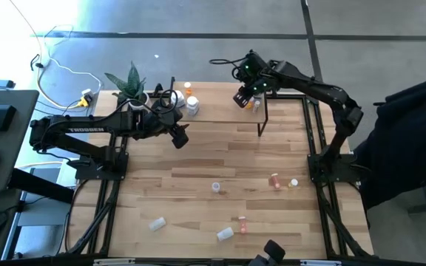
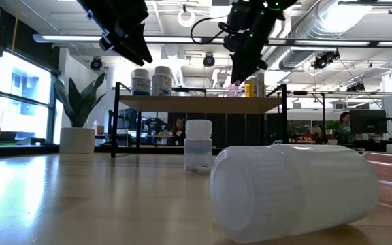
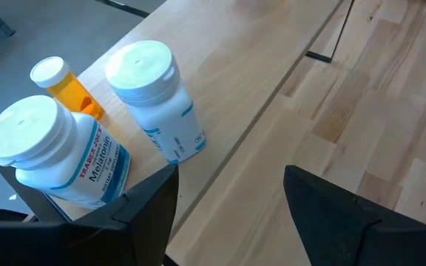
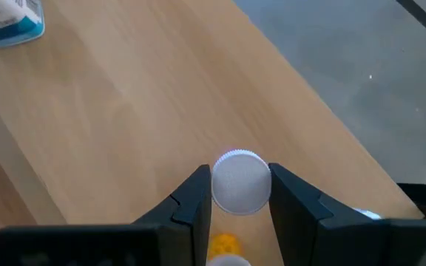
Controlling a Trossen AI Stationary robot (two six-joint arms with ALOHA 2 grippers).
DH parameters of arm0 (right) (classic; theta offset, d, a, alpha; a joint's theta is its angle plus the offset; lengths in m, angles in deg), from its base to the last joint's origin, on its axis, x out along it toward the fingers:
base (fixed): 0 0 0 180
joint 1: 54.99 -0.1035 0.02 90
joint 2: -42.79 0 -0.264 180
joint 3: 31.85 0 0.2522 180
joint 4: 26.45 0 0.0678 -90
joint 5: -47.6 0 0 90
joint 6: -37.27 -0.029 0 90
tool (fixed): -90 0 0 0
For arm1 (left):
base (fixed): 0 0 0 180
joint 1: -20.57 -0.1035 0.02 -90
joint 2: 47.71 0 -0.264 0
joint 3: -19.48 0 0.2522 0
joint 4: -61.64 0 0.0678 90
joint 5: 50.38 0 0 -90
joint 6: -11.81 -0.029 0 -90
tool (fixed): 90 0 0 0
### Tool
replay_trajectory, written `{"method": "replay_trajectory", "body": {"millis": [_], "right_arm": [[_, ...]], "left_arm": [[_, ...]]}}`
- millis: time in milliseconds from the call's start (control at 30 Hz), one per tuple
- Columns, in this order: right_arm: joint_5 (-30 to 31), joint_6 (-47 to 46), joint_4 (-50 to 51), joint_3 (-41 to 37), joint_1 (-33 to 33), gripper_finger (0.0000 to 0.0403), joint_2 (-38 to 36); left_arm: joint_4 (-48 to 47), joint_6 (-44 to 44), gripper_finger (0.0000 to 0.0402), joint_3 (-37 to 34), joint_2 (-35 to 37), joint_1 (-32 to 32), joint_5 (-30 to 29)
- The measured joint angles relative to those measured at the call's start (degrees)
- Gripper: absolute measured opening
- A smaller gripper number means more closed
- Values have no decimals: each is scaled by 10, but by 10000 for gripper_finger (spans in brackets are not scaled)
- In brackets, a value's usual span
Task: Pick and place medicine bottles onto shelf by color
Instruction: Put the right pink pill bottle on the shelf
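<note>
Two dark robot arms work over a planked, pale-wood tabletop (image 1: pixel 198 177) scattered with small cylindrical pill bottles. At about one o'clock on the table, the right gripper (image 4: pixel 240 198) hangs above the shelf (image 1: pixel 220 111), a low, smooth light-wood board on thin black metal legs, its two angular fingers closed on a small bottle with a round, ribbed white cap (image 4: pixel 240 182). In the level view the same bottle shows pinkish (image 2: pixel 236 84), held just above the shelf top next to amber bottles standing there.

At about eleven o'clock, the left gripper (image 3: pixel 231 199) hovers over the shelf's other end with its flat black fingers spread wide and nothing between them. Just ahead of it stand two glossy white plastic bottles (image 3: pixel 157 100) with blue-printed labels and broad white caps, and beside them a slim translucent orange bottle (image 3: pixel 65 89) with a white cap.

Loose bottles wait on the tabletop nearer six o'clock: a clear upright one with a white cap (image 1: pixel 216 188) near the centre, a pinkish one (image 1: pixel 275 180) toward four o'clock, a white one (image 1: pixel 157 222) lying on its side at seven o'clock, and a frosted white one (image 1: pixel 225 234) also lying on its side at six o'clock, looming rounded and matte before the low camera. A spiky green potted plant (image 1: pixel 130 85) stands at the table's eleven o'clock corner.
</note>
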Motion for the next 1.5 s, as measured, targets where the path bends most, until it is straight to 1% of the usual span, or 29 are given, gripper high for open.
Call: {"method": "replay_trajectory", "body": {"millis": [567, 800, 933, 1000, 1433, 1500], "right_arm": [[0, 0, 12, 0, -8, 100, 5], [1, 0, 13, 0, -8, 131, 5], [21, 0, 13, 0, -8, 148, 5], [21, 0, 13, 0, -8, 154, 5], [20, -2, 9, 0, -8, 158, 5], [20, -13, 9, 0, -8, 158, 5]], "left_arm": [[0, -2, 236, 0, 0, 0, 0], [0, -2, 236, 0, 0, 0, 0], [0, -2, 236, 0, 0, 0, 0], [0, -2, 236, 0, 0, 0, 0], [0, -7, 236, 0, 0, 0, 1], [0, -7, 236, 0, 0, 0, 1]]}}
